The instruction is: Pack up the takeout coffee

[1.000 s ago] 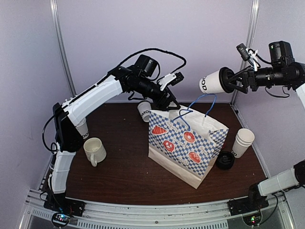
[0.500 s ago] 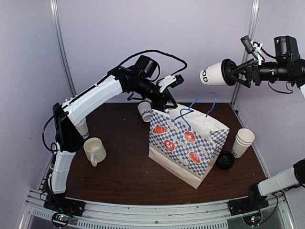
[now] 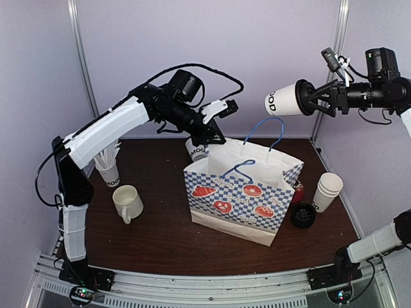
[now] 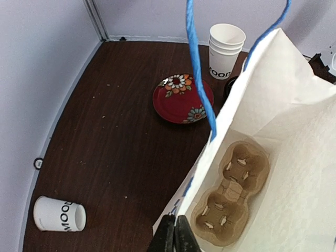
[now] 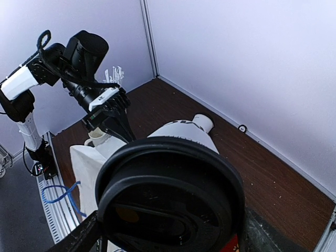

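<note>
The left fingers are clenched on the top rim of the paper bag; a cardboard carrier lies inside it, just beside them. The right fingers are grasping a takeout coffee cup at its lidded end, sideways, high above the bag.

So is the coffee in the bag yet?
Not yet. Done: the left pincer pinches the paper bag at its rim, holding it open, and the cup carrier inside is empty. In hand: the right pincer holds a lidded coffee cup on its side, up in the air. Left: lower it into the carrier.
</note>
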Motion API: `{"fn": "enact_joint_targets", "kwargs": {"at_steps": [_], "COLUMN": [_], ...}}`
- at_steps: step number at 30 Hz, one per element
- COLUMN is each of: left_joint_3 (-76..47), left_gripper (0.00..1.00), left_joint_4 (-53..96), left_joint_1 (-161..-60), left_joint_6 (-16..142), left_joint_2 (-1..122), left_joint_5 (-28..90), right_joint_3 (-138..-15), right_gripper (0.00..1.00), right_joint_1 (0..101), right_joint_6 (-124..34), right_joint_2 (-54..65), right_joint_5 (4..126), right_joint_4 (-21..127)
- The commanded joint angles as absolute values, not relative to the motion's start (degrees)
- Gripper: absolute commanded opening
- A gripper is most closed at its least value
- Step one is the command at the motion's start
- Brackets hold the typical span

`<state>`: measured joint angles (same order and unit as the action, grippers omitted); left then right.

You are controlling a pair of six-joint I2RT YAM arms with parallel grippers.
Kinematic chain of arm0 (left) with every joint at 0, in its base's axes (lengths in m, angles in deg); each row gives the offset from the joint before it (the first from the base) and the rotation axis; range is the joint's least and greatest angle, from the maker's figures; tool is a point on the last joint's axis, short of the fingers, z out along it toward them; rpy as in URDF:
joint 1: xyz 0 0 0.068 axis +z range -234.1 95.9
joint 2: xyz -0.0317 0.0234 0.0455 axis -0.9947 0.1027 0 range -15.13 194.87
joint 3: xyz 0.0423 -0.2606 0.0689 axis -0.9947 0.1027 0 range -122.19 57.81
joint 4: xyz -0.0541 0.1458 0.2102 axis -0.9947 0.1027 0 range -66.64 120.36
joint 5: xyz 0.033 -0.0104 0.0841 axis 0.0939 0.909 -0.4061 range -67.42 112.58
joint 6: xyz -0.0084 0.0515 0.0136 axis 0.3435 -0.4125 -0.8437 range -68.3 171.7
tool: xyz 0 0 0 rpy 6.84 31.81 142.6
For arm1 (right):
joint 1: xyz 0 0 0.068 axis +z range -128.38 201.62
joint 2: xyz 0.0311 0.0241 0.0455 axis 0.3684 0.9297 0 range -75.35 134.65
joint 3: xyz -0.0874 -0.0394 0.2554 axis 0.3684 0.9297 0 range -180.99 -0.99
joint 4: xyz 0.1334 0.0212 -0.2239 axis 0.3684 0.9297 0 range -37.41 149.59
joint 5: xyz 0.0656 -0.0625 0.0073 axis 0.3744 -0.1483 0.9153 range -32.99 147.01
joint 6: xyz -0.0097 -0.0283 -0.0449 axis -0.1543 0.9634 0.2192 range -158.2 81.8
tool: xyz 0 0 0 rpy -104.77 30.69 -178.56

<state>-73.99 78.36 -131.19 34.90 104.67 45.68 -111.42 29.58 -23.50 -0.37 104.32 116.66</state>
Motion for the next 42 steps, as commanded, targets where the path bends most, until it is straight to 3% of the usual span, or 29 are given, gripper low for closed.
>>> {"fn": "enact_joint_targets", "kwargs": {"at_steps": [1,12,24,32,42], "left_joint_3": [-68.3,-53.2,-27.1,-26.4,-27.4], "left_gripper": [0.00,0.00,0.00,0.00,0.00], "left_joint_4": [78.1,80.8,55.4,53.6,54.6], "left_joint_1": [-131.6,-131.6,-131.9,-132.4,-134.5], "left_joint_6": [35.6,45.1,51.5,53.4,56.4], "left_joint_2": [94.2,83.1,64.5,63.9,64.6], "left_joint_5": [40.3,31.0,24.2,23.6,19.0], "right_joint_3": [-113.8,-112.7,-113.2,-113.9,-114.2], "right_gripper": [0.67,0.67,0.66,0.66,0.65], "right_joint_1": [29.3,29.4,37.4,54.0,64.5], "right_joint_6": [-24.3,-25.7,-21.5,-14.4,-9.7], "right_joint_2": [-0.2,0.4,-1.6,2.1,3.6], "right_joint_5": [107.6,110.4,110.4,97.4,87.6], "right_joint_4": [116.8,115.0,119.1,123.9,125.9]}}
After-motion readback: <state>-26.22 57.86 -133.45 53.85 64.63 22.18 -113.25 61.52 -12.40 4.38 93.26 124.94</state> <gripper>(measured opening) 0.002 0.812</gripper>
